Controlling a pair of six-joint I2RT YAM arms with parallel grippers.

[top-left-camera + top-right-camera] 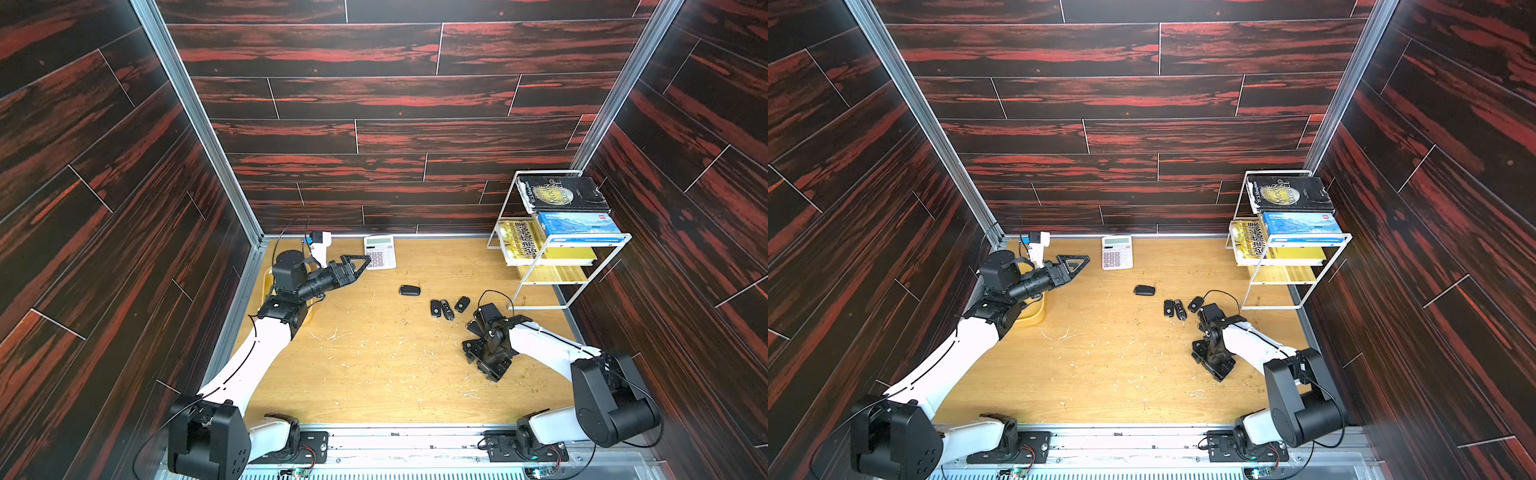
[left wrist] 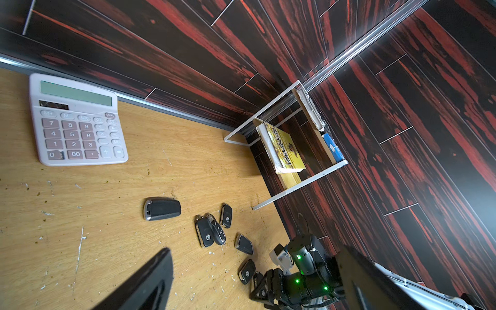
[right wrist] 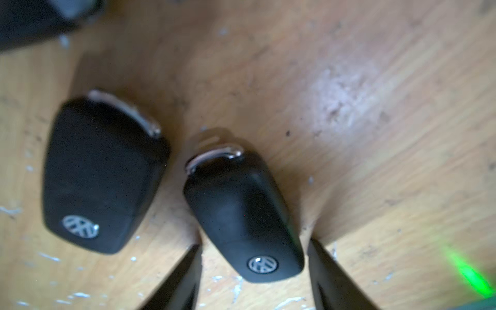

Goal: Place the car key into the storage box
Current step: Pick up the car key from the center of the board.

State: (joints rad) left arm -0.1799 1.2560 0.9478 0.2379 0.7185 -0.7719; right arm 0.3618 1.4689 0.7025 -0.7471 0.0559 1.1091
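Car key (image 3: pixel 236 209) | lies between right hand (image 3: pixel 255 240) jaws | hand half-wide, not clamped

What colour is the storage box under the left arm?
Yellow. The storage box shows best in a top view.

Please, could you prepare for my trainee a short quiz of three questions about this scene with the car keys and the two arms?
1. True or false: the calculator lies flat on the table, outside the white book rack.
2. The fingers of the right pincer stand on either side of: A) the calculator; B) a black car key; C) a book.
3. What colour is the storage box?
Key: 1 true; 2 B; 3 yellow.
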